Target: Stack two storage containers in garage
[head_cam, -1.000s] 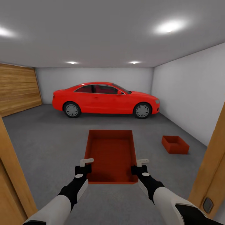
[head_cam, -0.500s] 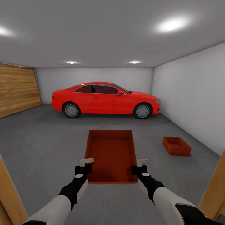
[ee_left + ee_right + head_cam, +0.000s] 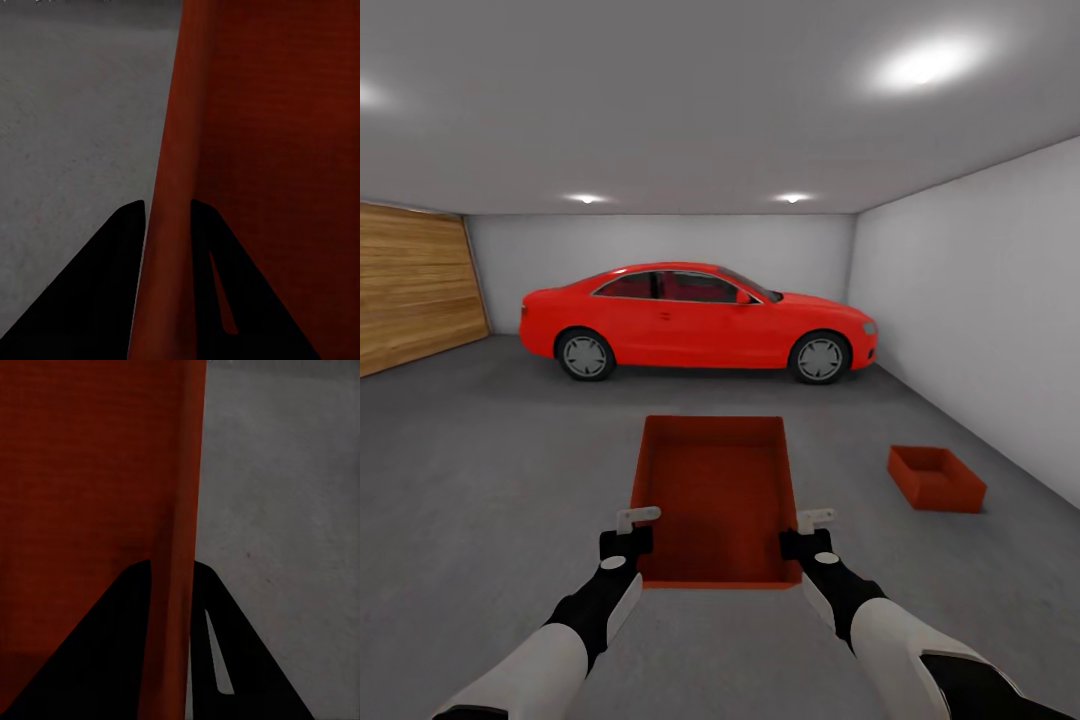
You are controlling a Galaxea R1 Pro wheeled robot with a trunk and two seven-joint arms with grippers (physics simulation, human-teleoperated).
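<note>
I am inside the garage. An orange-red open-topped storage container (image 3: 715, 495) hangs in front of me above the dark grey floor (image 3: 500, 470). My left gripper (image 3: 636, 520) is shut on its left wall (image 3: 169, 225). On the opposite wall (image 3: 174, 585) my right gripper (image 3: 812, 520) is shut. Each wrist view shows a wall pinched between two dark fingers. The other storage container (image 3: 936, 478) rests on the floor ahead to the right, close to the white wall.
A red coupe car (image 3: 698, 322) is parked across the back of the garage. A wooden panel wall (image 3: 410, 295) runs along the left. The white wall (image 3: 980, 300) bounds the right side. Open floor lies between me and the car.
The camera has advanced through the doorway: the wooden door frames at both sides have slid out of view. The car and the floor container appear slightly nearer. My grip on the held container is unchanged.
</note>
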